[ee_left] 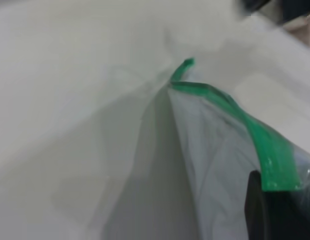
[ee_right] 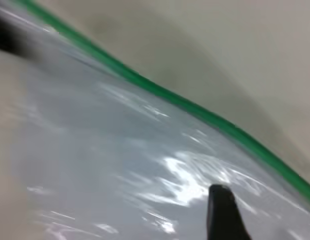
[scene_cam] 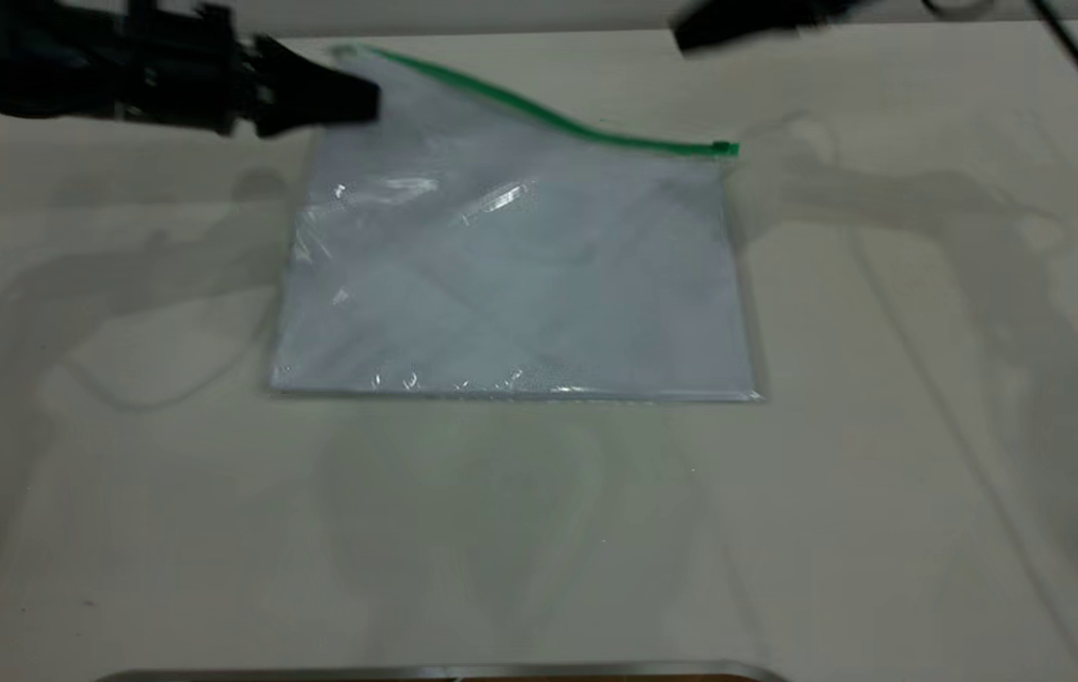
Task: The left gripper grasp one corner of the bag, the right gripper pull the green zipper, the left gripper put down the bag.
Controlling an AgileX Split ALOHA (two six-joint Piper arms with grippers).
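**Zip corner held up at upper left — slider lying at the far right end of the strip**

The left gripper (scene_cam: 364, 95) is seen at the upper left of the exterior view, closed on the corner (scene_cam: 350, 55) of the bag (scene_cam: 511, 284) where the green zipper (scene_cam: 548, 116) begins. In the left wrist view a dark finger (ee_left: 255, 210) is pressed against the green strip's end, so the pinch is judged firm. That corner is raised off the table (scene_cam: 880, 474), while the opposite long edge of the bag lies flat toward the lower middle of the frame.

The strip's long axis is drawn from the held corner at upper left down to the slider tab (scene_cam: 724, 148) at right of centre, sagging between the two. With the slider parked at that far end, the pull appears complete, and lowering the corner is judged to be what remains.

The right gripper (scene_cam: 709, 33) is placed at the upper edge, above the tab and clear of it — it is spread open. Nothing is seen in its grasp.

The table is pale, smooth and glossy, with bare surface lying under the raised corner.
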